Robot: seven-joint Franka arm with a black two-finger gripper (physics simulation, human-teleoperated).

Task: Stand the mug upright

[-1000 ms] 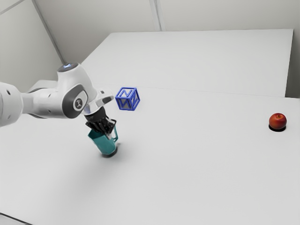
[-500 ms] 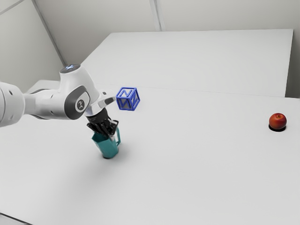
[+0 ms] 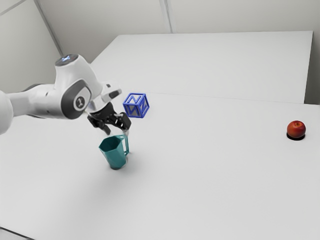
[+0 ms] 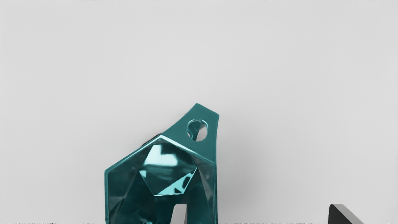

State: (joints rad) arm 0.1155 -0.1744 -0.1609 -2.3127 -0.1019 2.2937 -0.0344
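Just above the teal mug, my gripper [image 3: 116,131] is open in the exterior view, its two fingers spread apart. The faceted mug [image 3: 115,153] stands on the table with its mouth up and its handle toward the exterior view's right. In the wrist view I look down into the mug [image 4: 124,189], handle included. There the fingertips of my gripper [image 4: 258,214] are wide apart, one over the mug's opening and the other off to its side, with nothing held between them.
A blue-edged letter block [image 3: 136,105] sits behind the mug, near the hand. Far off at the exterior view's right is a red apple [image 3: 296,129]. All of them share the white table [image 3: 200,175].
My gripper has opened, let go of the mug and risen from it, moving slightly back. The mug has shifted a little toward the exterior view's right and gone from tilted to more upright.
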